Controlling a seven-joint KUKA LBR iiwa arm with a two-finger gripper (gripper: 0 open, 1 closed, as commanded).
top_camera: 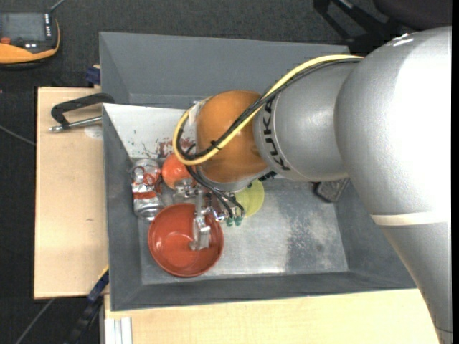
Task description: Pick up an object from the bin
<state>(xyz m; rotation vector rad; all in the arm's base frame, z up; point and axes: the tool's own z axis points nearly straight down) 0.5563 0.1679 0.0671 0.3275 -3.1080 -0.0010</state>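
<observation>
Camera view: pincer (pixel 201 236) low over red bowl (pixel 168 249).

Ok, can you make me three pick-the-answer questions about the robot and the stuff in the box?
1. The robot's jaws are down over: A a blue cup; B the red bowl; C a green shoe.
2. The flat round thing peeking out to the right of the bowl is: A yellow-green; B purple; C black.
3. The red bowl sits: A upside down; B on its side; C open side up.

Answers: 1 B, the jaws reach into the bowl at the lower left of the bin. 2 A, its visible edge is yellow-green. 3 C, you can see its hollow inside.
</observation>
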